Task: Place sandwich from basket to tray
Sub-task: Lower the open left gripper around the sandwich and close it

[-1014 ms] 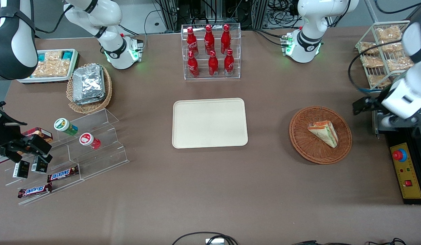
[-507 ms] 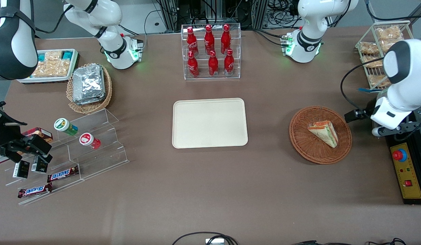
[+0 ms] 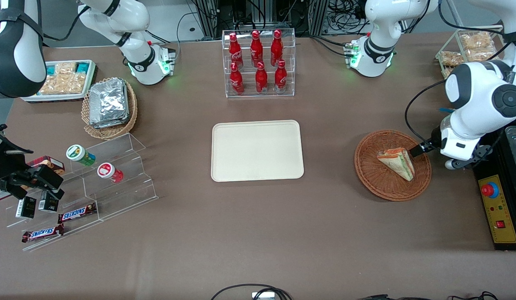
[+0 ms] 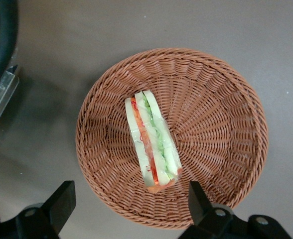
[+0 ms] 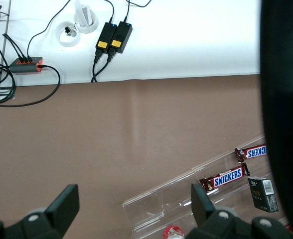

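A: So where's the sandwich [image 4: 153, 146]?
B: Lying in the basket [image 4: 221, 124], well apart from the tray [image 3: 257, 150].
A: And the gripper [image 4: 130, 201]?
B: Hovering above the basket, fingers [image 4: 62, 201] spread wide, holding nothing.

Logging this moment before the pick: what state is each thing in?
sandwich: lying in the basket, ungrasped
basket: holds only the sandwich
tray: bare
gripper: open, above the basket
red bottles: upright in their clear rack
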`<state>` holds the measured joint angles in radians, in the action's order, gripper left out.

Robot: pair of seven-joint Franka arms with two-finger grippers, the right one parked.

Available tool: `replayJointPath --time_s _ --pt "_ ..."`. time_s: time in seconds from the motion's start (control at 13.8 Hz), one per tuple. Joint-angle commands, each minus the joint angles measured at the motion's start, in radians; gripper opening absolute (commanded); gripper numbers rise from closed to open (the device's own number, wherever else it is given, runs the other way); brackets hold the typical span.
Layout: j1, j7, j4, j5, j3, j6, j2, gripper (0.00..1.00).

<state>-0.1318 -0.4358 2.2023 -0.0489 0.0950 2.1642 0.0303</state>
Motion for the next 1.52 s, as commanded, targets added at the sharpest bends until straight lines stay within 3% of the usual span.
replayJointPath --time_s 0.0,0.51,1.38,1.45 --pt "0.001 -0.087 0.068 -0.011 0.003 0.080 -0.010 1.00" --pt "0.014 -0.237 0.137 -0.011 0.011 0.242 0.062 1.00" --pt "0.011 -0.323 0.214 -0.009 0.009 0.474 0.169 0.98" --pt "0.011 -0.325 0.214 -0.009 0.009 0.474 0.171 0.58"
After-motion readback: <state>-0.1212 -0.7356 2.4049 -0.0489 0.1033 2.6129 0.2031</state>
